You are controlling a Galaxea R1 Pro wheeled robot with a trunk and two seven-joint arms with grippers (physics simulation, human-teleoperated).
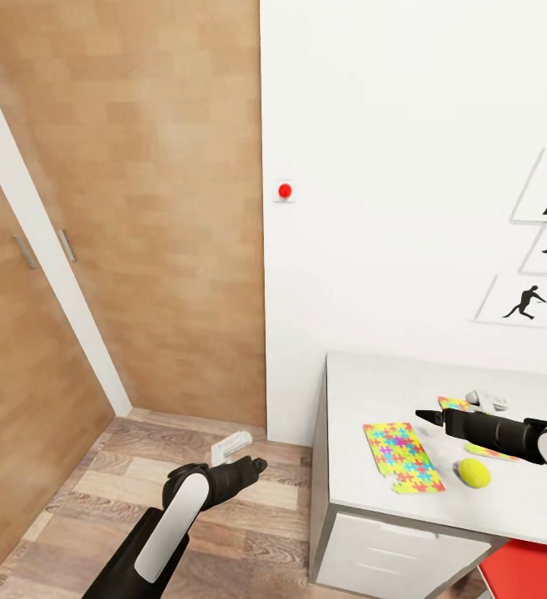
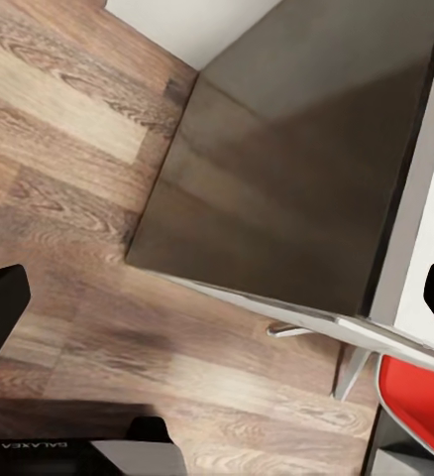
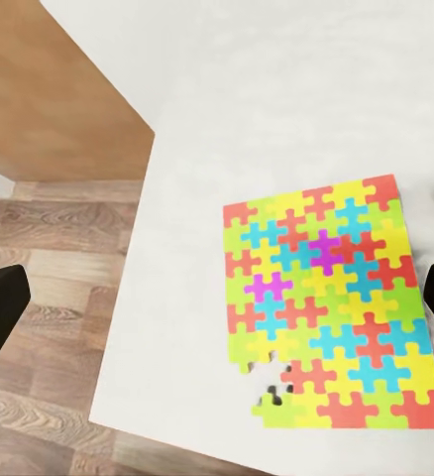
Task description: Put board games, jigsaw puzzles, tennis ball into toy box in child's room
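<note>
A: Where is the jigsaw puzzle (image 1: 402,456)?

B: Flat on the table (image 1: 365,391), near the tennis ball (image 1: 474,472).

A: And the right gripper (image 1: 423,415)?

B: Above it, fingers wide apart, holding nothing. The left gripper (image 1: 259,462) is wide open too, over the wood floor (image 1: 98,491).
</note>
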